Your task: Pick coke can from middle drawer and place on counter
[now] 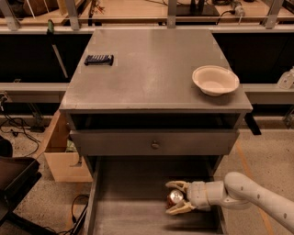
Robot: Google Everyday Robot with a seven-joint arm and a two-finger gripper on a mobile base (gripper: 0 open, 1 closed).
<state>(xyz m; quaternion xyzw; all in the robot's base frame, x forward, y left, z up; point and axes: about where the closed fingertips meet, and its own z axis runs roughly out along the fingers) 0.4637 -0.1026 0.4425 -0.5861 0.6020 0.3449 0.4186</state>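
Matt, faintly scuffed grey metal on the counter (pixel 151 69) and the middle drawer (pixel 133 202). Shiny silver metal atop the coke can (pixel 176 197), with smooth cream plastic on the gripper (pixel 170 198) straddling it down in that drawer.

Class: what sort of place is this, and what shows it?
Likely a robotics lab: floor cables, workbenches behind the counter, and the gripper open around the coke can in the middle drawer.

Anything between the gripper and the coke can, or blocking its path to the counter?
Nothing between them: the gripper is open around the coke can in the middle drawer. Going up, the closed drawer front sits above and behind; a bowl occupies the counter's right front.
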